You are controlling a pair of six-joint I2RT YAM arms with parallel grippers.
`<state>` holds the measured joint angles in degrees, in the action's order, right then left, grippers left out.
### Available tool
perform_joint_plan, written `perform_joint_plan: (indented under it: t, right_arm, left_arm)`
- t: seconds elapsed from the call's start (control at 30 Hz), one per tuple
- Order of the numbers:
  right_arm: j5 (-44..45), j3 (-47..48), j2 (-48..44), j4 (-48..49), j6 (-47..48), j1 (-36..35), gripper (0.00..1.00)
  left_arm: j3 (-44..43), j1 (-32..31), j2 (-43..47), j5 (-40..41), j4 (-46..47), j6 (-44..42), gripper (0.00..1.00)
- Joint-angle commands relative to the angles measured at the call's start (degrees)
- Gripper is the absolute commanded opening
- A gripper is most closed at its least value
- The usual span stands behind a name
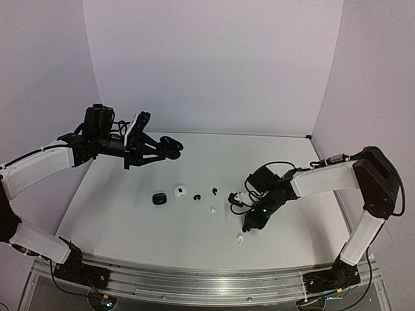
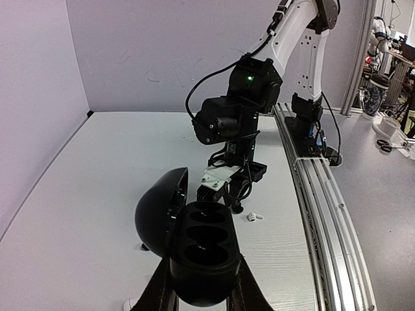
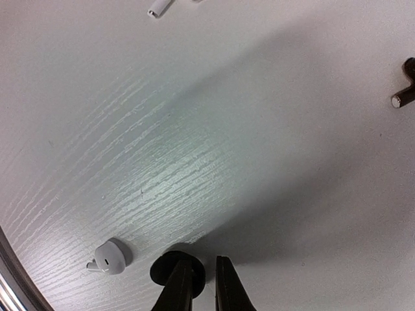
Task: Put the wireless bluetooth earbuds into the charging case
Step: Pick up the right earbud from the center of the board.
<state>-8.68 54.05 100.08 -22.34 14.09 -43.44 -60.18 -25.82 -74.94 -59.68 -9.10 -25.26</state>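
Left end effector (image 2: pixel 202 295) pinching open charging case (image 2: pixel 206 240). Right end effector (image 3: pixel 202 285) resting nearly pressed together beside black earbud (image 3: pixel 165 267) on surface (image 3: pixel 259 129); cannot tell if pinching.

Plain pale lilac walls (image 1: pixel 214 65) are enclosing a white wood-grained tabletop (image 1: pixel 130 223), soft light is glaring off it, and an aluminium rail (image 1: pixel 194 282) is edging its near side.

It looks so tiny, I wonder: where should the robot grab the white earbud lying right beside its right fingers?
Probably by the rounded head of the white earbud, pinched across its two sides, coming straight down from above. It lies flat on the table with its short stem pointing sideways, so only the top is free. The head is also its widest part.
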Motion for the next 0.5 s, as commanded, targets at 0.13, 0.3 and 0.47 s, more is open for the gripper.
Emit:
perform_joint_plan:
  t: [0.13,0.3,0.47]
  right_arm:
    - [-1.83,0.78,2.13,-5.82,0.69,-1.12,0.07]
    - [-1.65,1.34,2.12,-5.88,-0.43,-1.12,0.01]
    - [-1.16,2.30,1.38,-5.79,-2.02,-1.12,0.00]
  left_arm:
    - [0.07,0.14,2.24,0.59,0.04,-1.26,0.00]
    - [0.06,0.16,2.31,0.68,0.14,-1.30,0.00]
    - [0.19,0.15,2.43,0.65,0.26,-1.51,0.00]
